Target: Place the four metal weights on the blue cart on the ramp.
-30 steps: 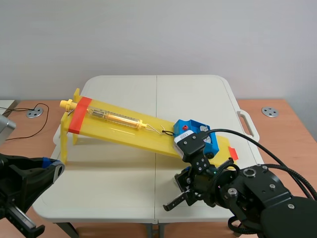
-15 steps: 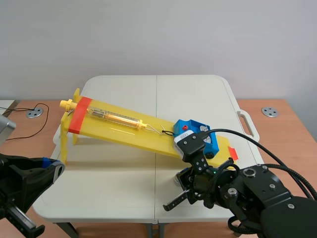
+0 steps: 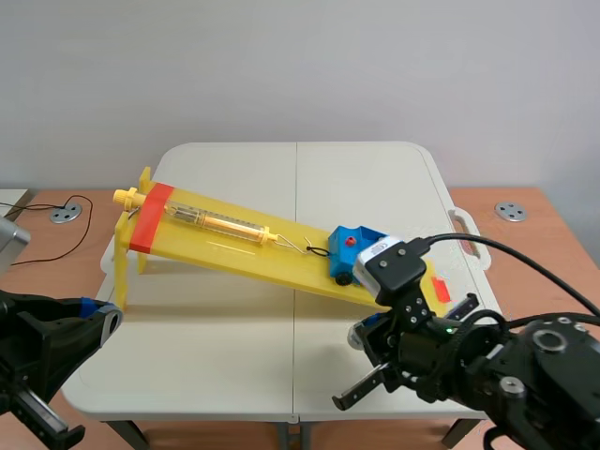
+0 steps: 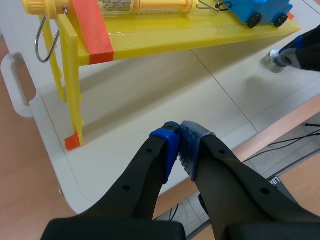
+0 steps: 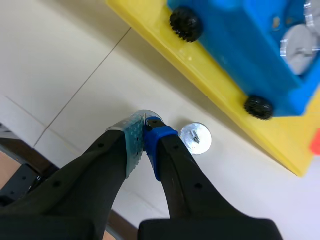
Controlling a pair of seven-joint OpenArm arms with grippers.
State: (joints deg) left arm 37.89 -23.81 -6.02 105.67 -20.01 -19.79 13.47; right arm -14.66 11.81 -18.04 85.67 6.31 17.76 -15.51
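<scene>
Here the right tool [image 5: 145, 130] is closed on a metal weight, held at its fingertips, low over the desk [image 5: 60, 65] just in front of the lower end of the yellow ramp [image 5: 210, 75]; another metal weight [image 5: 195, 138] lies flat on the desk, just beside the tip of this tool and near the ramp's edge, not gripped; the blue cart [image 5: 250, 45] stands on the ramp's lower end, and two more weights sit inside it; the left tool [image 4: 179, 135] is closed and empty, over the desk's edge near the ramp's raised end.
</scene>
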